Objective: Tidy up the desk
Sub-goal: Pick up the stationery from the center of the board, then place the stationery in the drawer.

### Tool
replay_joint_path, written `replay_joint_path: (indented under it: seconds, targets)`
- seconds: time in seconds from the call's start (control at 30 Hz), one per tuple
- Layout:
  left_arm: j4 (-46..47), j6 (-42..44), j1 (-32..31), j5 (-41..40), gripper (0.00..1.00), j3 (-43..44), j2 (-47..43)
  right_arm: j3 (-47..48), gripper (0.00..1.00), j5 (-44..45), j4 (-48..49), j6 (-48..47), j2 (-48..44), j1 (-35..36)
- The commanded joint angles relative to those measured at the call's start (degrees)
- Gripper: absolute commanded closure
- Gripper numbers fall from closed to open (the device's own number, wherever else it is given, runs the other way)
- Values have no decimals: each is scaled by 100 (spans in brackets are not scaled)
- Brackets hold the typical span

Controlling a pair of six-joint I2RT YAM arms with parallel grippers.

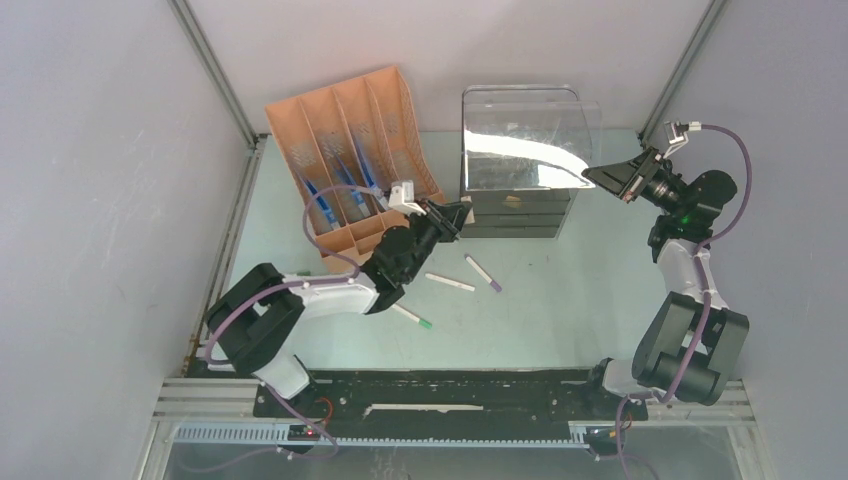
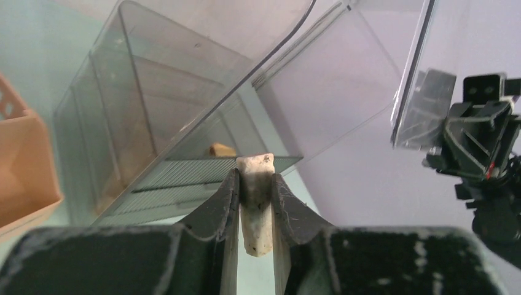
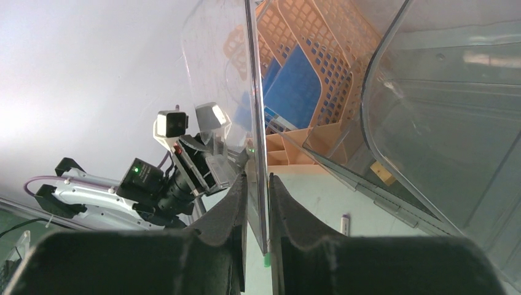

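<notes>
I log the following, largest first.

1. Worktop (image 1: 560,320): pale mint-green with aluminium rails at its edges. It fills the middle of the overhead view, between the grey walls and beyond both arm bases, and carries every item below.
2. Orange sorter (image 1: 350,150): slotted, at the far left of the worktop and leaning back. Blue items (image 1: 322,200) sit in its slots.
3. Grey drawer unit (image 1: 515,215): at the far centre, just right of the sorter.
4. Clear cover (image 1: 520,140): raised above the drawer unit and reflecting light.
5. Right gripper (image 1: 605,177): at the cover's right edge. My right wrist view shows its fingers (image 3: 236,196) narrow, pinching the clear sheet between them.
6. Left gripper (image 1: 455,218): just beside the drawer unit's left front. Its fingers (image 2: 224,203) are closed on item 8.
7. Three pens on the worktop near the left arm: a plain white pen (image 1: 449,282), a purple-tipped pen (image 1: 483,273) and a green-tipped pen (image 1: 412,317).
8. Off-white stub (image 2: 255,203): small and upright, clamped between the left fingers.
</notes>
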Motion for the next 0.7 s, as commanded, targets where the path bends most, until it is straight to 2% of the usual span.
replay_joint_path:
  seconds: [0.0,0.33,0.53,0.67]
  targets:
    - [182,-453,-8,-200,100,560,404,12,80,-14,161,-10,-60,50]
    - [-294,-801,-58,-674,99,1446,1223,15,80,-29,217,30,-53,59]
    - [-2233,-1618,-271,-2163,98,2191,1414,14,80,-53,324,110,-30,68]
    - [-2939,-1978,-311,-2453,96,2653,1586,15,80,-79,449,203,-7,77]
